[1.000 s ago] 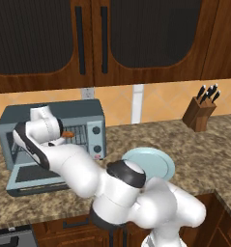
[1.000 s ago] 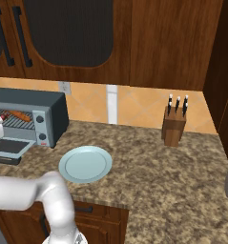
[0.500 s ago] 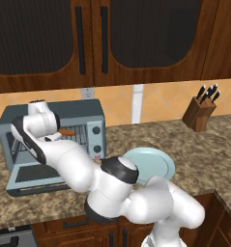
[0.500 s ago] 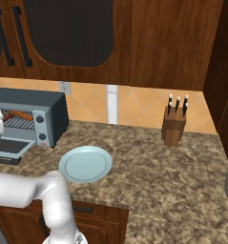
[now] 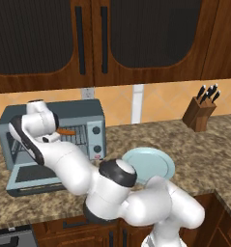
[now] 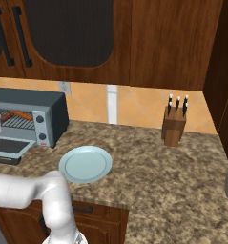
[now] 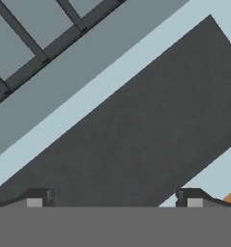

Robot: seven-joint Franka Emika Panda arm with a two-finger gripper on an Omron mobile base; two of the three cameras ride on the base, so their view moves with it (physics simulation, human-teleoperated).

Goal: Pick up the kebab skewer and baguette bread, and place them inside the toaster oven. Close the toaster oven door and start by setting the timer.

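Gripper [image 7: 114, 200] spread wide and empty at the open toaster oven [image 5: 90, 125].

The oven door [image 5: 32, 176] lies folded down flat on the counter [image 6: 158, 176]. The baguette [image 5: 65, 130] rests on the wire rack [image 7: 35, 36] inside; the kebab skewer cannot be told apart. The pale plate [image 6: 85, 164] sits bare just beside the oven, the knife block [image 6: 174, 125] well apart.

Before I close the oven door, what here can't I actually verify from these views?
- Kebab skewer: toaster oven interior mostly hidden by the arm in left base view; too small in right base view.
- Baguette bread: only an orange end visible.
- Gripper: fingertips cropped in hand view, above the toaster oven door.
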